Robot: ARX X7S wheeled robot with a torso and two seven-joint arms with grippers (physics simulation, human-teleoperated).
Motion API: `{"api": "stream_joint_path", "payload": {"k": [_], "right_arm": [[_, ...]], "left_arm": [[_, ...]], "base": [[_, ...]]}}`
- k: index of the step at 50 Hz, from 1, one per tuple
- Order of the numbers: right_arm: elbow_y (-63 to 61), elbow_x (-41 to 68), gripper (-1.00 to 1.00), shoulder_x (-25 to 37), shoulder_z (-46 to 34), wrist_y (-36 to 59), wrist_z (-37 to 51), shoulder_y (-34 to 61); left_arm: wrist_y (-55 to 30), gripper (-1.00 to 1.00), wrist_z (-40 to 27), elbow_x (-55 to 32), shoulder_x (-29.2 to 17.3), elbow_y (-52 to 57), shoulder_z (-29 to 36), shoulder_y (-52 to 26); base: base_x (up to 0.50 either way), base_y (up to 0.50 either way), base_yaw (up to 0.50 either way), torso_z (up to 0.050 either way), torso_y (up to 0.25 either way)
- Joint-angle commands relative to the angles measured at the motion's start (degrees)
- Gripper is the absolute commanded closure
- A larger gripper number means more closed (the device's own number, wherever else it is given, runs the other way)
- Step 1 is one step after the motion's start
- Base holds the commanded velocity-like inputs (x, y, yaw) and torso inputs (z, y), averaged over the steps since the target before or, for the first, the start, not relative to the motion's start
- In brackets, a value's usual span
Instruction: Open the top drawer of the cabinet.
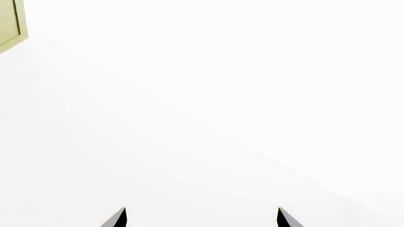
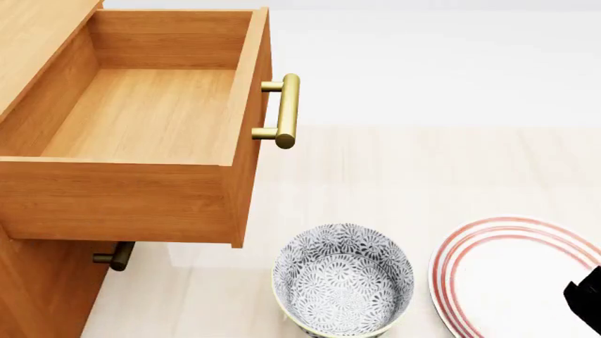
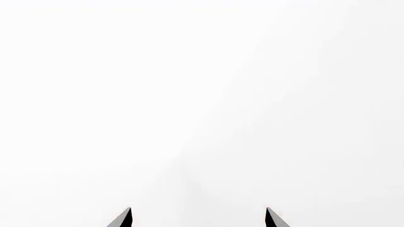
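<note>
Top drawer (image 2: 150,113) stands pulled far out of the cabinet (image 2: 38,282). Left gripper (image 1: 200,218) and right gripper (image 3: 198,218) gape, holding nothing, well apart from its handle (image 2: 286,110); keep yours clear.

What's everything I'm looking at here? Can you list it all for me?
Cabinet: one, orange-brown wood, at the left.
Top drawer: one, same wood, pulled out, nothing inside, brass handle.
Lower handle: one, brass, under the open drawer.
Bowl: one, grey-and-white patterned, on the pale floor.
Plate: one, white with red rings, right of the bowl.
Left pincer: dark tips apart, holding nothing.
Right pincer: dark tips apart, holding nothing.
</note>
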Motion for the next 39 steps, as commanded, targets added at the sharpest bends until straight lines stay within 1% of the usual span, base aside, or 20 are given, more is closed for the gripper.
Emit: {"api": "stream_joint_path", "payload": {"k": [1,5,13,14,18,23,28,32,39], "right_arm": [[-3.52,-1.94,-1.00,-0.25,3.27,0.53,-0.16,0.77],[-3.63,-2.29,-1.00,0.07,4.08,0.34,0.23,1.09],[-5.05,-2.40,-1.00,0.28,4.65,0.66,0.57,1.21],[-5.48,-2.79,-1.00,0.30,4.88,0.62,0.67,1.20],[-6.01,-2.82,-1.00,0.49,5.05,0.68,0.71,1.24],[-6.09,-2.81,-1.00,0.61,5.15,0.38,0.80,1.02],[-6.05,-2.63,-1.00,0.74,5.25,0.21,0.89,0.86],[-6.18,-2.65,-1.00,0.81,5.26,0.27,0.91,0.84],[-6.24,-3.39,-1.00,0.59,4.41,0.33,0.67,0.76]], "left_arm": [[-0.56,-1.00,2.36,1.97,2.45,2.57,-8.85,3.56],[-0.75,-1.00,2.94,1.43,2.92,3.42,-11.25,4.52],[-0.60,-1.00,3.85,1.22,3.92,3.61,-13.94,5.40],[-2.07,-1.00,4.09,2.32,3.88,4.16,-15.15,6.07],[-0.72,-1.00,4.81,-0.60,4.42,4.00,-18.28,7.08],[-1.67,-1.00,5.78,1.05,4.62,4.01,-15.22,5.20],[-1.35,-1.00,6.41,0.70,5.04,4.18,-15.94,5.39],[-1.51,-1.00,6.94,1.13,5.33,4.40,-15.14,4.81],[-1.16,-1.00,9.05,1.37,5.15,4.27,-10.56,1.86]], "base": [[0.00,0.00,0.00,0.000,0.000],[0.00,0.00,0.00,0.000,0.000],[0.00,0.00,0.00,0.000,0.000],[0.00,0.00,0.00,0.000,0.000],[0.00,0.00,0.00,0.000,0.000],[0.00,0.00,0.00,0.000,0.000],[0.00,0.00,0.00,0.000,0.000],[0.00,0.00,0.00,0.000,0.000],[0.00,0.00,0.00,0.000,0.000]]}}
